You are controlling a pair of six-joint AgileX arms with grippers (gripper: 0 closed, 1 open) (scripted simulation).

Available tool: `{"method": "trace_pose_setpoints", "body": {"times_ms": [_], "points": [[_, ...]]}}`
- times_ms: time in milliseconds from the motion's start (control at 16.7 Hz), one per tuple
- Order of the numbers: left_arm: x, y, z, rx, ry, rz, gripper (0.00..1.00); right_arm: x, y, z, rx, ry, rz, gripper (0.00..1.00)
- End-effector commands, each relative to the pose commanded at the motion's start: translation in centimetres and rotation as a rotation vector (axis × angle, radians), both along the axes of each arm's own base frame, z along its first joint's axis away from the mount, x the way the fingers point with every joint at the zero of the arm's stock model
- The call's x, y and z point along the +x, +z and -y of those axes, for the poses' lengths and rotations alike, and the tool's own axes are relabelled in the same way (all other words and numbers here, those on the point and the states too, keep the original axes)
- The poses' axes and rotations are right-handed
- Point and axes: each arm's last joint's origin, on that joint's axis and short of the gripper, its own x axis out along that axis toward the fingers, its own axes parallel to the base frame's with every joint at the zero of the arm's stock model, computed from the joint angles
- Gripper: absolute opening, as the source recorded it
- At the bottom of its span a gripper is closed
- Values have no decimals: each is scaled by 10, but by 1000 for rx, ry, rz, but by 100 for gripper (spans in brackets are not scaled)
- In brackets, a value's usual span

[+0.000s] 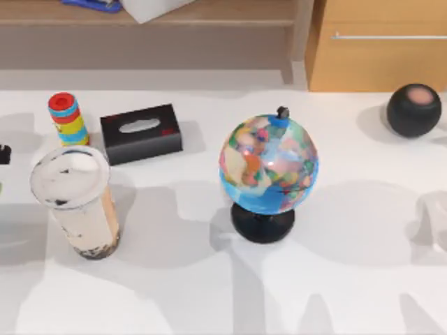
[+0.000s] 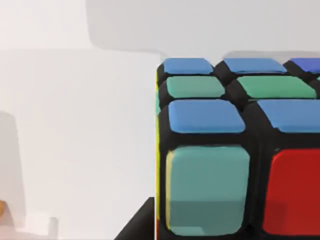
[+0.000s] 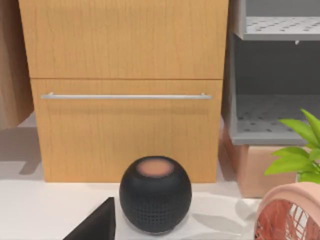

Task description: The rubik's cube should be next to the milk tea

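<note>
The rubik's cube [image 2: 235, 150] sits very close in the left wrist view, with blue and green squares on top and teal and red squares on its near face. My left gripper [image 2: 225, 235] is shut on it, and one dark finger [image 2: 137, 227] lies against the cube's yellow side. White table shows behind it. The milk tea [image 1: 73, 202], a tall clear cup with a white lid and dark pearls at its base, stands at the table's left. A dark wedge of my right gripper [image 3: 95, 225] shows in the right wrist view, in front of a black speaker [image 3: 155, 200].
A ringed cylinder [image 1: 68, 118] and a black tissue box [image 1: 141, 132] stand behind the cup. A globe [image 1: 269, 171] is at the centre and the black speaker [image 1: 414, 109] at the back right. A small dark piece [image 1: 3, 153] sits at the left edge. Wooden drawers [image 3: 125, 100] rise behind the table, with a pink fan [image 3: 290, 215] nearby.
</note>
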Motion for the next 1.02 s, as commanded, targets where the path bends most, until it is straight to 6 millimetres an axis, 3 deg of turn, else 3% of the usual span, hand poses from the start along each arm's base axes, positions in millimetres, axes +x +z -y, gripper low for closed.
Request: {"method": "trace_pose_setpoints", "body": {"times_ms": [180, 420, 1020], "points": [[-6, -18, 4, -33, -10, -86, 0, 0, 0, 0, 0, 0, 0, 100], [-6, -18, 4, -34, -11, -89, 0, 0, 0, 0, 0, 0, 0, 100], [-6, -18, 4, -34, -11, -89, 75, 0, 0, 0, 0, 0, 0, 100]]}}
